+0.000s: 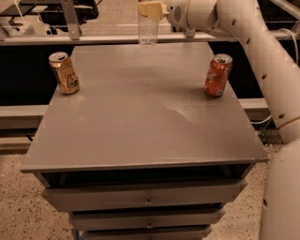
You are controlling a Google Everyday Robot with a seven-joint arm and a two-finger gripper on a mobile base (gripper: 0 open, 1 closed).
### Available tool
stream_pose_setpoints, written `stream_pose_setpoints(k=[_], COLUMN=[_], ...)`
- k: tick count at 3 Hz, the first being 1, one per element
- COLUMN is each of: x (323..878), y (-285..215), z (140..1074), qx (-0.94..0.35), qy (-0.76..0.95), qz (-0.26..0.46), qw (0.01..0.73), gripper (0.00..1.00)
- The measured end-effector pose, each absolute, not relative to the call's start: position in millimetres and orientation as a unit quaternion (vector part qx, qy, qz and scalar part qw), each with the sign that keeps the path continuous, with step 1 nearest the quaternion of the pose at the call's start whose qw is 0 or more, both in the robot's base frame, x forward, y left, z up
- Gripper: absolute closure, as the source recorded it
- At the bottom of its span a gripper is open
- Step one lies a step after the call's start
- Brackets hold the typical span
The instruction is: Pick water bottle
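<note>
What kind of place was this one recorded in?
Probably a lab or workshop: a grey drawer cabinet on speckled flooring, metal framing behind, and the pincer at the far edge holding the water bottle.

The counter (140,122) offers a broad open stretch across its middle and front, so a pass from its near edge meets nothing. Toward the counter's far left edge a gold can (64,72) stands upright. Near its far right edge stands an orange-red can (217,75), with the white arm (262,51) arching above that side. At the middle of the counter's far edge the gripper (148,10) clasps the water bottle (147,30) — a rail (93,39) runs just behind.
</note>
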State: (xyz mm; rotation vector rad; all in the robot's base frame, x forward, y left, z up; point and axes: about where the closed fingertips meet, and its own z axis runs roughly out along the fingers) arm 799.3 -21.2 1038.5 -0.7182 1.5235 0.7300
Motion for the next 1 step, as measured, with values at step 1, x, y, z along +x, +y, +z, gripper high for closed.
stream_pose_setpoints(k=[1], x=[794.7], y=[-21.2], z=[1042.3], qx=[-0.306], qy=[0.655], qz=[0.328], qw=[0.608], gripper=[1.00])
